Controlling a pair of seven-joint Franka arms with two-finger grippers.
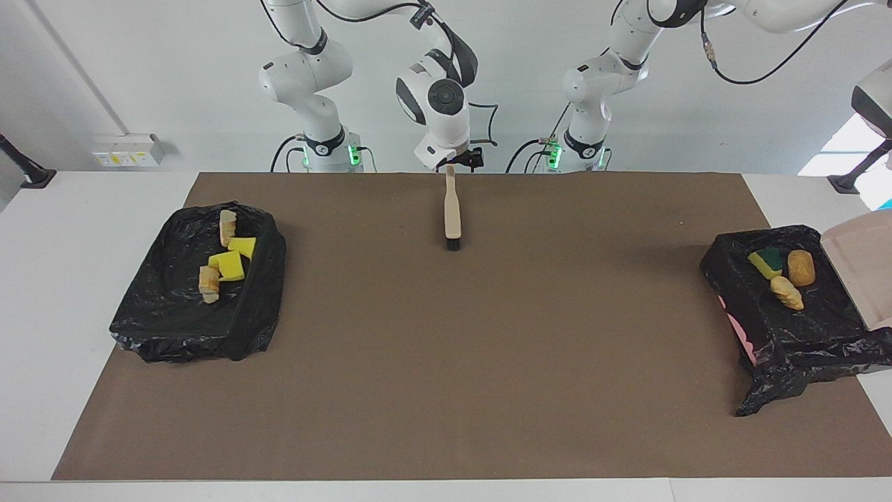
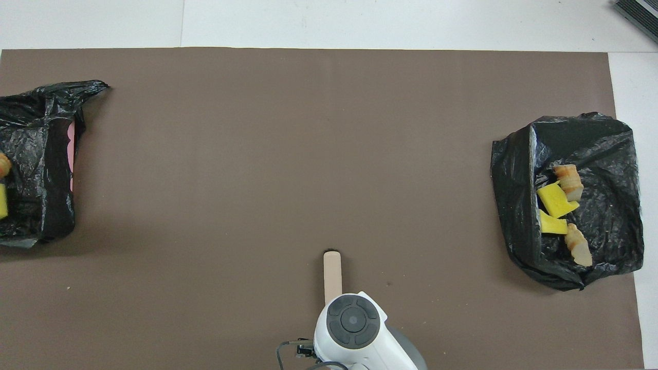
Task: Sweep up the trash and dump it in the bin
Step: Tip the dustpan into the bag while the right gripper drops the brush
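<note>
Brush (image 2: 332, 275) (beige) lies between two bins (image 2: 606, 149).

Brown mat (image 1: 446, 362) covers the white bench (image 1: 90, 209). Glossy black bin bags (image 1: 202, 307) hold yellow, beige and orange-brown trash (image 1: 226, 263). The brush (image 1: 451, 213) is beige with black bristles.

Light was bright and even, falling from above. Under the right gripper (image 1: 456, 162) the brush (image 1: 452, 213) cast only a faint, soft shadow on the brown mat (image 1: 446, 362). Toward the left arm's end from that gripper, a white patch (image 1: 843, 146) glared, and the black bin liner (image 1: 787, 335) showed small glossy highlights
</note>
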